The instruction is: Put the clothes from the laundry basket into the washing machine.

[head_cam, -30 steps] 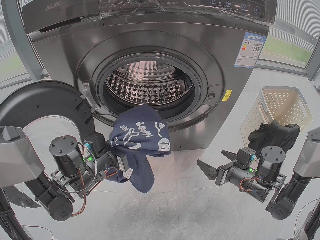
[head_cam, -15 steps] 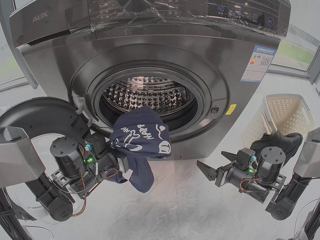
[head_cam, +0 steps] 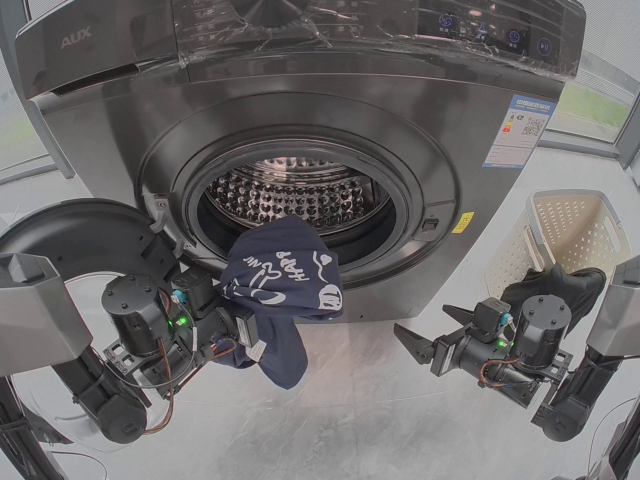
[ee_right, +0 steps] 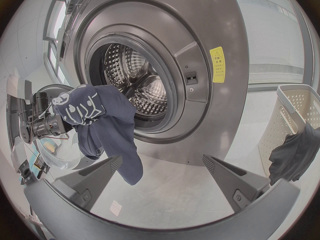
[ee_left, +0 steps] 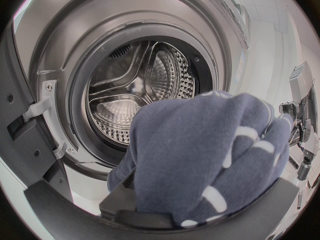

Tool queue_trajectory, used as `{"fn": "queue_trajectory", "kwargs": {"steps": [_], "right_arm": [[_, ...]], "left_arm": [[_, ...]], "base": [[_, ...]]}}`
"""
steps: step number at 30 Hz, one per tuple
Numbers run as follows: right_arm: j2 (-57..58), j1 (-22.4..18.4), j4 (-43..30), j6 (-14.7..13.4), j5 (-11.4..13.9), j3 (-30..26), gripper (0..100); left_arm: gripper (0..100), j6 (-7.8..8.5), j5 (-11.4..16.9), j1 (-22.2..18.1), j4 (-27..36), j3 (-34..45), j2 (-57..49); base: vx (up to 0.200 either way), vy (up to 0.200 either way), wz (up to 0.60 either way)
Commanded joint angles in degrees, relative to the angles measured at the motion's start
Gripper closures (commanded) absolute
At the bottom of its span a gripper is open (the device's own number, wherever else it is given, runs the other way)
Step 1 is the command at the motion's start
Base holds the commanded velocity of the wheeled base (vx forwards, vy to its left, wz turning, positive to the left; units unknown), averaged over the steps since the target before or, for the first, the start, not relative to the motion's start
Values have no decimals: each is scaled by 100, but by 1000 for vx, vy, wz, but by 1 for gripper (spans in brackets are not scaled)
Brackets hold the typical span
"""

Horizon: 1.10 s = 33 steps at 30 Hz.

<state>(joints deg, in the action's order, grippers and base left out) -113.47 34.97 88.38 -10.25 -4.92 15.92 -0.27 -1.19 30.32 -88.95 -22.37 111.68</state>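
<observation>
Navy knit garment (head_cam: 280,275), white lettering, is bunched and clamped in the closed jaws of the left gripper (head_cam: 243,331), just before the lower rim of the washing machine (head_cam: 373,121) opening; one fold hangs slack. Dimpled steel drum (head_cam: 287,195) is seen behind. Right gripper (head_cam: 421,321) is held wide open, empty. Black garment (head_cam: 553,288) is draped over the perforated cream laundry basket (head_cam: 580,221).

light: bright, even daylight is coming through far windows (head_cam: 593,101) | glare: film (head_cam: 373,15) on washer (head_cam: 400,121) and drum (head_cam: 293,195) are glinting | shadows: lying soft on glossy floor (head_cam: 373,401) | lens: wrist views are bending, darkening at edges
</observation>
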Motion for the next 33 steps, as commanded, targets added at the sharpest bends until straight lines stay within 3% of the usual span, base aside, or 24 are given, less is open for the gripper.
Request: {"fn": "queue_trajectory", "kwargs": {"steps": [1, 6, 12, 22, 26, 33], "right_arm": [[-8, 1, 4, -3, 0, -1, 0], [-8, 1, 4, 6, 0, 8, 0], [-8, 1, 4, -3, 0, -1, 0], [-8, 80, 4, -3, 0, -89, 0], [44, 317, 4, -3, 0, -230, 0], [44, 545, 4, -12, -8, -406, 0]], "left_arm": [[100, 0, -4, 0, -8, -13, 21], [100, -8, -4, -8, -8, -39, 47], [100, 0, -4, -8, -8, -57, 73], [100, -52, -12, 27, -17, -101, 100], [100, -79, -48, 176, -17, -250, 117], [100, -96, -171, 247, 10, -1270, 715]], "base": [[0, 0, 0], [0, 0, 0], [200, 0, 0], [0, 0, 0], [0, 0, 0], [0, 0, 0]]}}
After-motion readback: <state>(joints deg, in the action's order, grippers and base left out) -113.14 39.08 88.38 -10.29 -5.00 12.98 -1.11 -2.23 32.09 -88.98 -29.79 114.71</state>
